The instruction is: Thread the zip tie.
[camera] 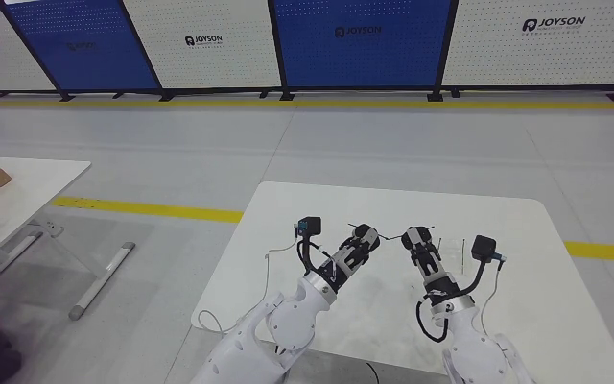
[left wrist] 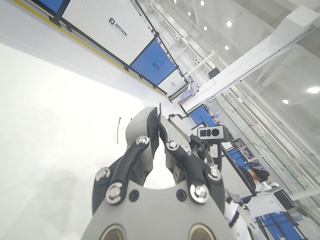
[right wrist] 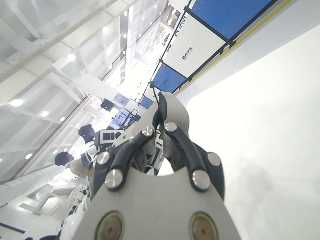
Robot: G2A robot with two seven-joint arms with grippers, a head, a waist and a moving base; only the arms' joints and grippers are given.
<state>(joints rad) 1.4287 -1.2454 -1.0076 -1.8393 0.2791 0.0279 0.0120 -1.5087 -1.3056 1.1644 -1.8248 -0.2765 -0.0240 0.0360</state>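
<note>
1. Aligning the zip tie (left wrist: 159,109) tail square to the head's slot is probably the step in hand. The ends should meet slowly, with grips kept short so the strap cannot flex aside.
2. Left tool (left wrist: 158,124): fully closed, pinching the pointed black tail, which projects just past its tips.
3. Right tool (right wrist: 159,111): likewise closed, clamping the strap end that carries the small square head, which stands clear beyond the tips.
4. Top view: the two tools face each other, near but apart, above the white counter (camera: 288,216). Judging by the ends just meeting, threading is not yet done.
5. Spare zip tie (left wrist: 118,131): lying flat on the counter, farther off.
</note>
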